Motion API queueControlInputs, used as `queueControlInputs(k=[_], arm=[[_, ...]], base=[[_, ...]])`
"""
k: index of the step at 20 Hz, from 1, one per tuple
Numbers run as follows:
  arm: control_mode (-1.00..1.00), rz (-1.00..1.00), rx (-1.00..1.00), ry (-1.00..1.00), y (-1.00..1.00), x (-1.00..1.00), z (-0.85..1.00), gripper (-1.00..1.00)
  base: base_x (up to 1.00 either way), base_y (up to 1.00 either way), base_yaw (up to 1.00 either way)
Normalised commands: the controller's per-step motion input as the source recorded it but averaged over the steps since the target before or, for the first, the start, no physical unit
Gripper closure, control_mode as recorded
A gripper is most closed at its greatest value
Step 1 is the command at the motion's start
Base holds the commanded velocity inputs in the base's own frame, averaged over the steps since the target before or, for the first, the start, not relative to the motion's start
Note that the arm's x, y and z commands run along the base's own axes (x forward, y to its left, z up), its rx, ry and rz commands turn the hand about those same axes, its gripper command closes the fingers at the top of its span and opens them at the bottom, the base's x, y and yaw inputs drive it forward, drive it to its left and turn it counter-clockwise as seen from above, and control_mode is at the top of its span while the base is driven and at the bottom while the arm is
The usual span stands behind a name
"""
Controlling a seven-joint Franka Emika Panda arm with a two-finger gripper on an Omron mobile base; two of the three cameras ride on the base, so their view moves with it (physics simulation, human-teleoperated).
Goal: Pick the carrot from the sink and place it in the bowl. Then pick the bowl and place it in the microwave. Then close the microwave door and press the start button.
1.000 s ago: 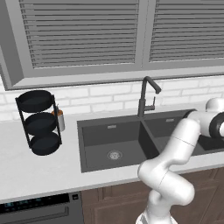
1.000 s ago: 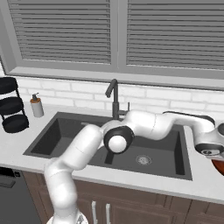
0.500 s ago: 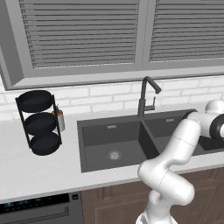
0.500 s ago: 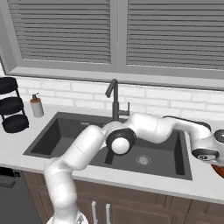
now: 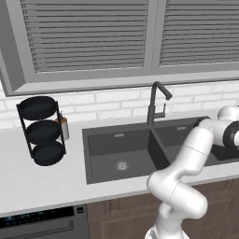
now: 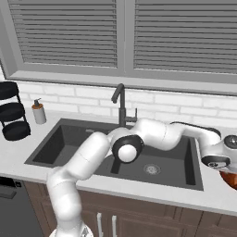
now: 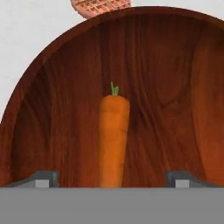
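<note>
- The gripper (image 7: 112, 183) is hanging right over the bowl (image 7: 52, 109), and its jaws are standing wide apart, one tip at each lower corner of the hand view, touching nothing.
- The carrot (image 7: 113, 140) is lying between those tips but clear of both, resting on the wood-grained inside of the bowl with its green stub pointing away from the hand.
- So the first step is looking done: carrot in the bowl, out of the sink (image 6: 88, 139).
- In the right base view the arm is reaching far across to the counter on the right of the sink, where the hand is sitting over a sliver of the bowl's reddish rim at the picture's edge.
- Next up, by my reckoning, is the bowl itself: the hand is going to need to shift off centre to the rim and close on the wall, keeping the bowl level so the carrot isn't rolling out on the way to the microwave.
- Counting: one carrot, one bowl, one sink with two basins, one faucet (image 5: 156, 100), one three-tier black rack (image 5: 42, 130), one soap bottle (image 6: 39, 112).
- Just beyond the bowl's far rim, one waffle-patterned thing (image 7: 100, 5) is peeking in; I can't tell what it is.
</note>
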Motion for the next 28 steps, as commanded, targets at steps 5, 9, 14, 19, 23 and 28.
queueControlInputs(k=[5, 9, 14, 19, 23, 28], arm=[[-1.00, -0.03, 0.00, 0.00, 0.29, -0.17, 0.65, -1.00], [-1.00, -0.01, -0.07, 0.13, 0.86, -0.17, 0.27, -1.00], [-1.00, 0.00, -0.17, 0.24, 0.63, 0.04, 0.06, -1.00], [-1.00, 0.00, -0.03, 0.16, 0.00, 0.35, 0.05, -1.00], [-1.00, 0.01, 0.00, 0.09, -0.14, 0.46, 0.00, -1.00], [-1.00, 0.07, 0.03, 0.04, -0.37, 0.16, 0.00, -1.00]], base=[[0.00, 0.00, 0.00], [0.00, 0.00, 0.00], [0.00, 0.00, 0.00], [0.00, 0.00, 0.00], [0.00, 0.00, 0.00], [0.00, 0.00, 0.00]])
